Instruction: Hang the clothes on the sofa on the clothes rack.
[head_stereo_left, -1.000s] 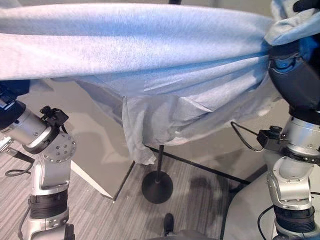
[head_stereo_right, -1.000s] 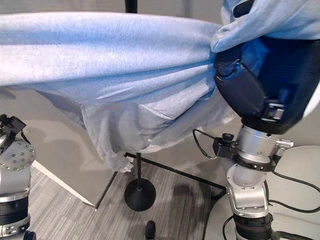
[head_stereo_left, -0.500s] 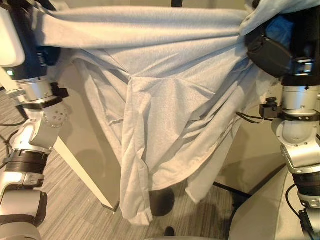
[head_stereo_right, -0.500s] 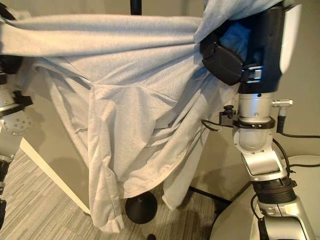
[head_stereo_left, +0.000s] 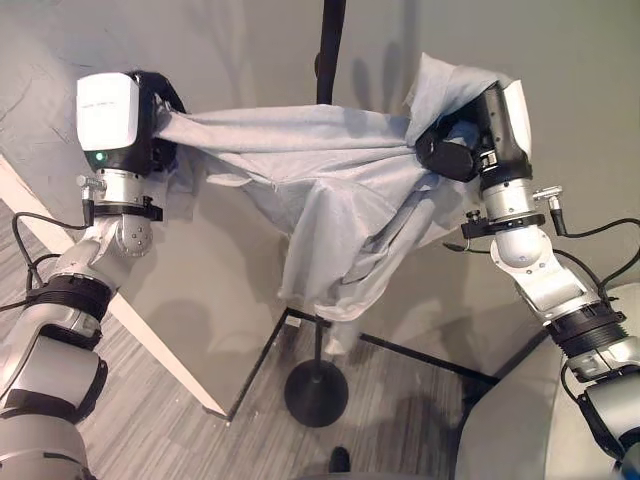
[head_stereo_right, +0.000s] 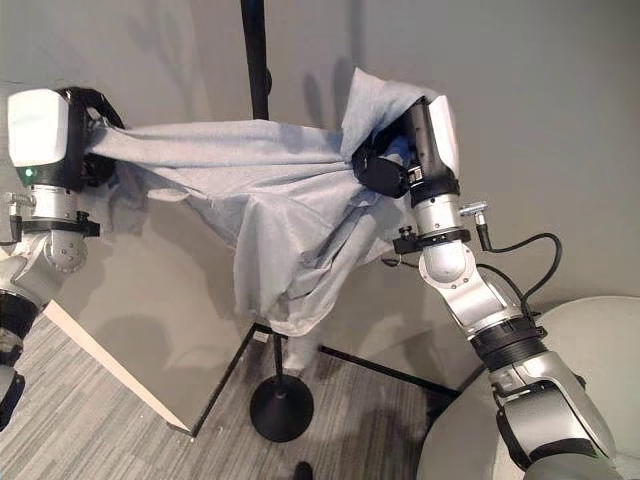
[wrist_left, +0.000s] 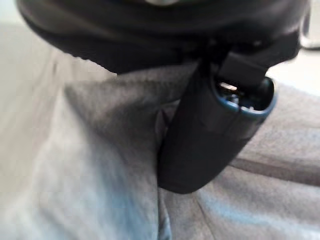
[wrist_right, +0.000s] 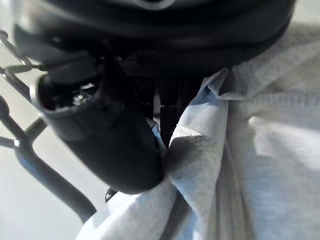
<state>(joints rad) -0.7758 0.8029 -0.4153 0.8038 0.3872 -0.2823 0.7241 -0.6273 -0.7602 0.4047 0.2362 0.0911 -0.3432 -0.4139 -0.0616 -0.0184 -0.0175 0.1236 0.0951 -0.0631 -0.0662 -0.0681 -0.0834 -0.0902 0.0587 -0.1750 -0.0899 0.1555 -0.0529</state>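
A light grey garment (head_stereo_left: 320, 190) is stretched in the air between both hands, its loose middle hanging down in folds. My left hand (head_stereo_left: 152, 125) is shut on one end, and its thumb (wrist_left: 210, 130) pins the cloth (wrist_left: 100, 165). My right hand (head_stereo_left: 450, 152) is shut on the other end, where a bunch of cloth stands up over it; its thumb (wrist_right: 105, 145) presses the fabric (wrist_right: 210, 175). The black rack pole (head_stereo_left: 330, 40) rises just behind the garment's top edge, and its round base (head_stereo_left: 316, 393) stands on the floor below. Dark rack hooks (wrist_right: 30, 165) show beside the right hand.
A grey wall stands behind the rack. A white slanted panel edge (head_stereo_left: 150, 340) runs across the floor at the left. A pale rounded seat (head_stereo_right: 590, 350) sits at the lower right. Thin black strips run along the foot of the walls behind the rack's base.
Both hands have carried the stretched garment down and away from the camera toward the rack pole. The view has shifted, and the hanging folds now clear the floor.
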